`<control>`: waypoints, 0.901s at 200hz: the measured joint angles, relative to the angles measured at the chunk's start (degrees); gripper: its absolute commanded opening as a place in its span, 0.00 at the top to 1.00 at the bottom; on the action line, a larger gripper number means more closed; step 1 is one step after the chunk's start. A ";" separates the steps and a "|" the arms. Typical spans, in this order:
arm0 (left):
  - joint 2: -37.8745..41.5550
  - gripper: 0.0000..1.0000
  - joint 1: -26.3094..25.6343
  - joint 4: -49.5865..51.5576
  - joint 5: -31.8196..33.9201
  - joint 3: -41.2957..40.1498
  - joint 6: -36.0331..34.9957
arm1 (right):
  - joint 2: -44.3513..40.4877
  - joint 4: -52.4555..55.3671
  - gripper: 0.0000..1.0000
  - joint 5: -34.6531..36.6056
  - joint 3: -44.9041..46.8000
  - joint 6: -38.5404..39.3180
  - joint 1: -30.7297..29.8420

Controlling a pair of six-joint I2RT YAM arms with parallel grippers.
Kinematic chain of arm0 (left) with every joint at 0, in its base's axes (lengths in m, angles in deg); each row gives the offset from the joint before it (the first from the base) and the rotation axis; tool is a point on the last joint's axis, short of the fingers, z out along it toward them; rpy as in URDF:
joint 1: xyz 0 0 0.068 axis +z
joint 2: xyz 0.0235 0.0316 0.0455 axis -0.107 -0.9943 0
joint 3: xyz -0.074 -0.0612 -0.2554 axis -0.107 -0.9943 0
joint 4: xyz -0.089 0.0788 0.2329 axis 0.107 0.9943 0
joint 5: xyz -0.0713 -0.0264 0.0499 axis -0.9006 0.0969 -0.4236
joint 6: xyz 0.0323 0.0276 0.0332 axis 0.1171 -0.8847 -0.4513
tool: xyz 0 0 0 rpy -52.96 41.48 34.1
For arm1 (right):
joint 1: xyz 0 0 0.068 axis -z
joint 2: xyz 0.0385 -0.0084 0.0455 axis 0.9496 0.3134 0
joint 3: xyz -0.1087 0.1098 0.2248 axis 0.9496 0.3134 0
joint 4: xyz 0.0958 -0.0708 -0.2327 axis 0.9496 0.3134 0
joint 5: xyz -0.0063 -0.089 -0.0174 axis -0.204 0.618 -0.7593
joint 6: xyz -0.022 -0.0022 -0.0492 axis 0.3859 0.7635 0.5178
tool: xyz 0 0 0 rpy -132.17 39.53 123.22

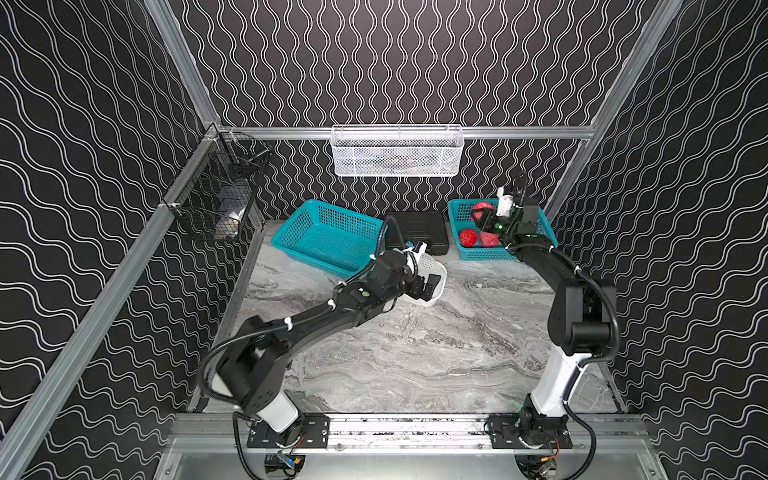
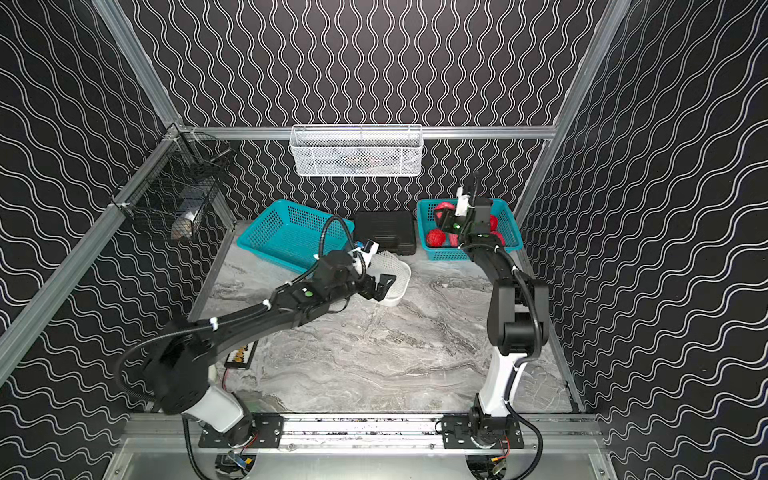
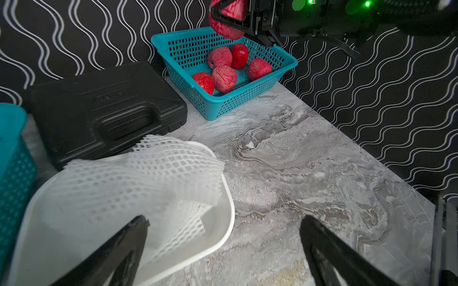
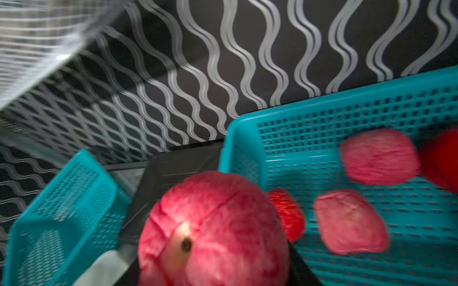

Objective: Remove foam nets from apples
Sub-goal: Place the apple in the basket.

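Plainly, the right gripper [image 3: 229,18] has its fingers closed on a bare apple [image 4: 213,230]. The fruit is round and pinkish red, and creases and pale streaks cross its bare skin. In the right wrist view its pale end, marked with a dark dot, shows on the bare fruit. One black finger [image 3: 233,23] crosses the fruit's side in the left wrist view, and the apple fills the gap between the two fingers. In both top views it hangs in the gripper above the right teal basket [image 3: 292,63], clear of the fruit lying there.

Below those fingers, five more apples lie on the basket floor. Three pink apples [image 3: 219,57] [image 3: 224,78] [image 3: 259,69] look dull and creased, with no nets on them. One bare apple [image 3: 239,55] is glossy, plain red. The fifth apple [image 3: 203,83] is a deeper red with creases, and whether a net covers it cannot be told.

The left gripper [image 3: 224,220] has its fingers spread wide with nothing between them. A loose foam net [image 3: 148,173], white with diamond holes, lies crumpled in the white tub [image 3: 233,210] and laps over its rim. It sits just ahead of one fingertip [image 3: 136,230], apart from it. The other fingertip is over the bare marble table [image 3: 309,161], well apart from the net.
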 measured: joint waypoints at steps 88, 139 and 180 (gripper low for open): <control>-11.13 0.01 -0.59 -0.42 -2.56 9.57 -1.60 | 21.81 16.15 0.44 8.90 -24.74 2.34 7.87; -2.71 0.01 1.81 -0.46 0.22 2.36 -3.41 | 22.62 18.32 0.04 11.72 -24.92 2.97 7.98; 8.26 0.01 6.73 -0.85 4.98 -8.66 -3.39 | 15.47 19.32 0.00 11.63 -22.86 3.85 7.98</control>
